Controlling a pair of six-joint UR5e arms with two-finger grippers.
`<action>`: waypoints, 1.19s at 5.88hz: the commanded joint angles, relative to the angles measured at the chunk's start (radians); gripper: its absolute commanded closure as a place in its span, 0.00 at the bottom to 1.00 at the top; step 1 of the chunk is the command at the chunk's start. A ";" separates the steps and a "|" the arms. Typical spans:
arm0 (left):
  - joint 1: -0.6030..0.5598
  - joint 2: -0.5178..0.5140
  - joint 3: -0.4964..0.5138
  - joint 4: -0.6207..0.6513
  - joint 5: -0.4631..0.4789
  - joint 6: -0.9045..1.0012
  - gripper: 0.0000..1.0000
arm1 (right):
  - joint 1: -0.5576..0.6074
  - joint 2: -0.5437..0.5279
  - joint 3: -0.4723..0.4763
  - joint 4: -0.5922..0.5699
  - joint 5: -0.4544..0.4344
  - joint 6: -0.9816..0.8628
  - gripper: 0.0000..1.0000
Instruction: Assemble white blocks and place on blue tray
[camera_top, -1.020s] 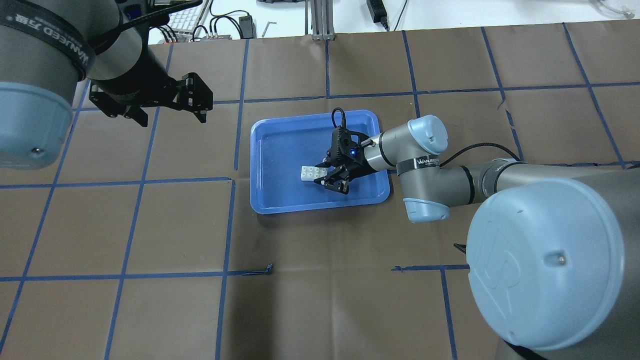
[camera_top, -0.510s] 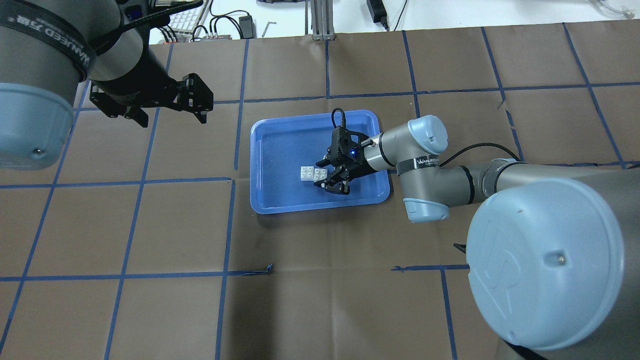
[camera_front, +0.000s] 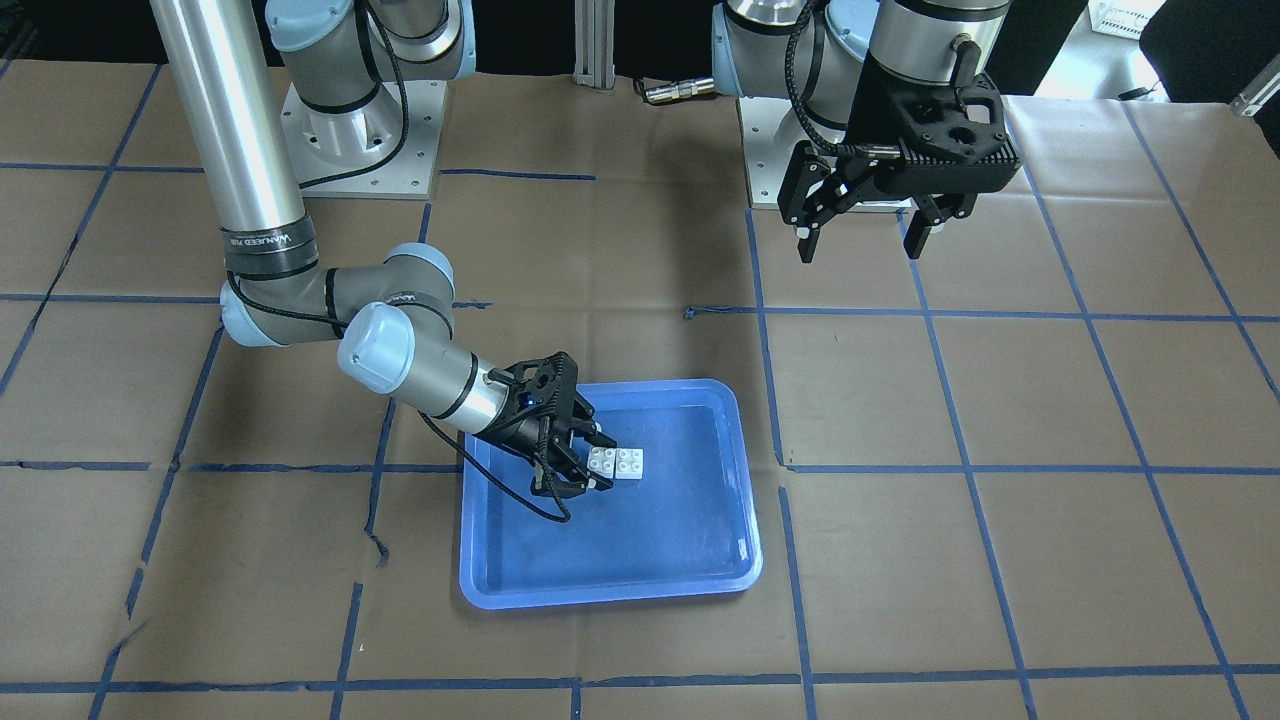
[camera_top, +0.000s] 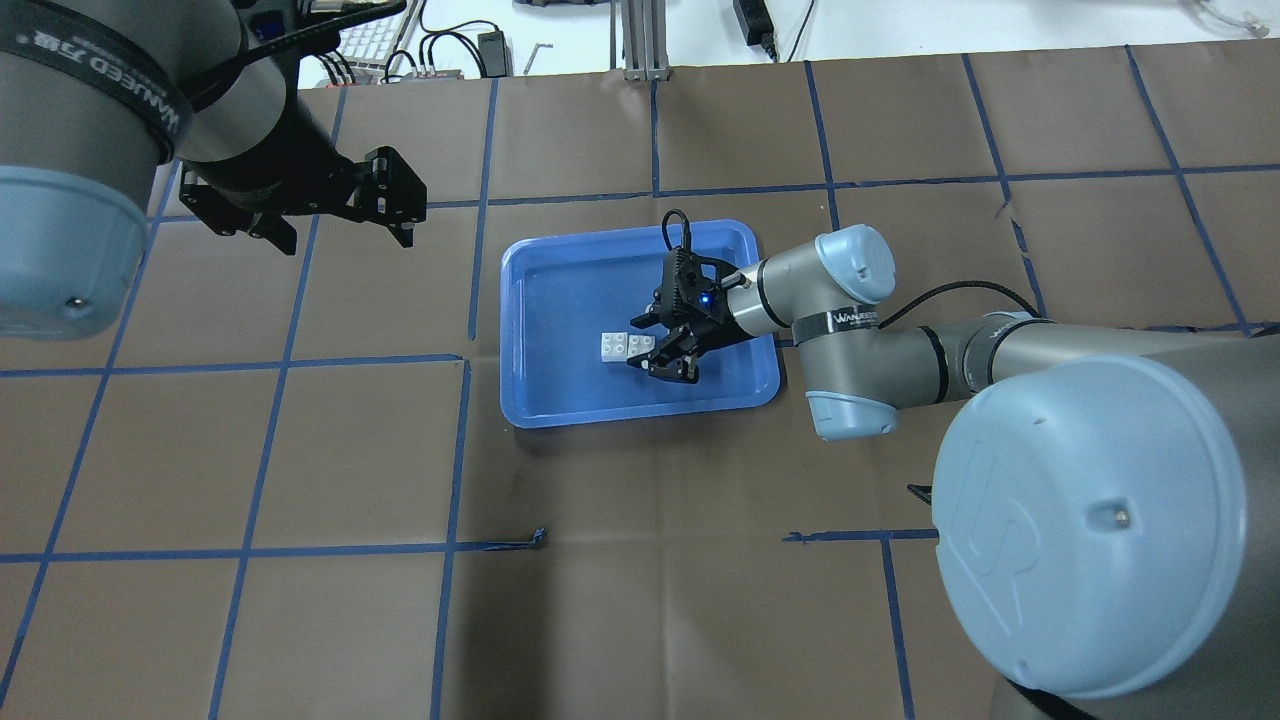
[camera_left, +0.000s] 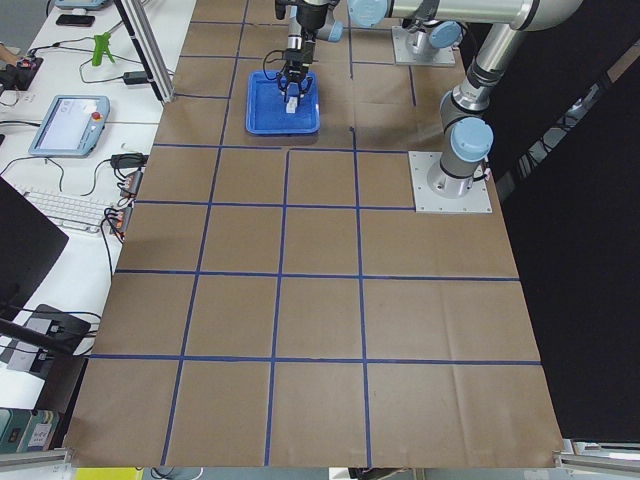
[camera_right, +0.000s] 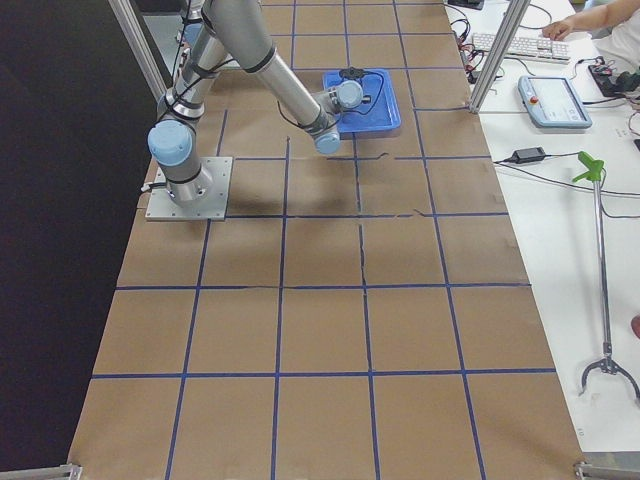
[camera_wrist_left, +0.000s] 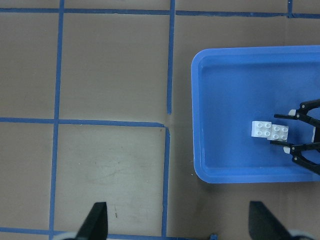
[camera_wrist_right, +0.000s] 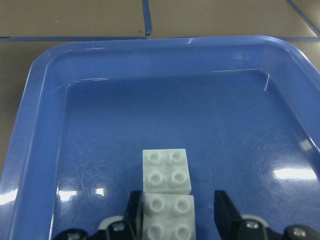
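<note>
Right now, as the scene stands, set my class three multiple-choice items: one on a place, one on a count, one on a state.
1. Where do the white blocks lie?
A. On the brown paper.
B. In the left jaws.
C. On the blue tray.

2. How many studs top each block?
A. Four.
B. Two.
C. Six.

3. How do the right jaws stand?
A. Shut on the tray's rim.
B. Open, either side of one block.
C. Raised far above the tray.

Answers:
1 C: both blocks sit side by side on the tray's floor.
2 A: the right wrist view shows four round studs on each.
3 B: a gap shows beside the block that lies between them.
</note>
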 joint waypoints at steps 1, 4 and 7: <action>0.000 0.000 0.000 0.000 0.000 0.000 0.01 | 0.000 0.001 -0.008 0.000 -0.002 0.000 0.43; 0.000 0.000 -0.002 0.000 0.000 0.000 0.01 | 0.000 -0.002 -0.016 0.005 -0.002 0.014 0.23; 0.000 0.000 -0.002 0.000 0.000 0.000 0.01 | -0.012 -0.106 -0.099 0.097 -0.124 0.278 0.00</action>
